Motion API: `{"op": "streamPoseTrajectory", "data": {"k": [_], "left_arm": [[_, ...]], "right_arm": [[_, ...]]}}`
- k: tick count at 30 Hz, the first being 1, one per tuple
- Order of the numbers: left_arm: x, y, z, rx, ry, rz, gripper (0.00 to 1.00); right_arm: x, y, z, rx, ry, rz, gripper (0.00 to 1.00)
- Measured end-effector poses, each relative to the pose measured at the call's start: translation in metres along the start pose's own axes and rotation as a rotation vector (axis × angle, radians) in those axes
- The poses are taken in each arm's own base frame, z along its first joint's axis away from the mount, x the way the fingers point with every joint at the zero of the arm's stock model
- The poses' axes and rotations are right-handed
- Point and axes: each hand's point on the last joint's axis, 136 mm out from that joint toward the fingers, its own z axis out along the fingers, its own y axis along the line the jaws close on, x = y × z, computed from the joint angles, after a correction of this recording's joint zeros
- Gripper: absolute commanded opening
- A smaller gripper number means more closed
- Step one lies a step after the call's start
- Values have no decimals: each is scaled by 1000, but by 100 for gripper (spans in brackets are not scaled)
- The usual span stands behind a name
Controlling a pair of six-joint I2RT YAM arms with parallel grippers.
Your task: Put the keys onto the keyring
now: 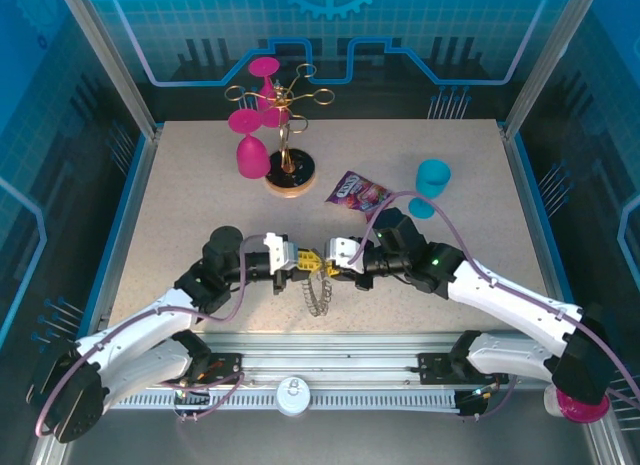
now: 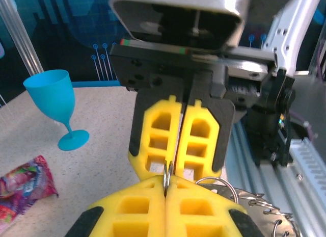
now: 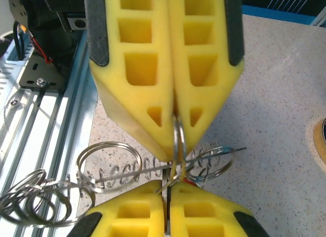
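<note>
Jaws of the left gripper (image 1: 303,257) and right gripper (image 1: 333,266) meet tip to tip over the table's (image 1: 190,195) front half. Both are pinched shut on one silver loop (image 3: 178,137) of the keyring (image 1: 318,291), which dangles beneath them; it doesn't touch the tabletop.

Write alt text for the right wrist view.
Two yellow-fingered grippers meet tip to tip, the left gripper above, the right gripper below, both shut on the keyring, whose silver wire loops hang in the air at left, in front of the speckled table and the metal rail.
</note>
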Motion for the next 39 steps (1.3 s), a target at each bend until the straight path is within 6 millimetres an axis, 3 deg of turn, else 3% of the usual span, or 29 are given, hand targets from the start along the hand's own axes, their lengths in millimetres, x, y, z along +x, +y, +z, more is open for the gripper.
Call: {"op": "streamPoseTrajectory", "data": {"k": [7, 14, 20, 32, 35, 39], "left_arm": [[-5, 9, 6, -20, -44, -65, 0], [-3, 5, 3, -19, -28, -15, 0], [5, -2, 1, 11, 9, 32, 0], [9, -7, 1, 38, 20, 53, 0], [9, -8, 1, 41, 19, 53, 0], [9, -8, 0, 43, 18, 53, 0]], "right_arm": [[2, -1, 1, 24, 21, -2, 31], [-6, -17, -33, 140, -44, 6, 35], [-16, -19, -44, 148, -100, 3, 34], [-17, -3, -16, -11, -130, 59, 31], [-16, -1, -12, -28, -129, 64, 24], [-18, 2, -11, -46, -139, 65, 5]]}}
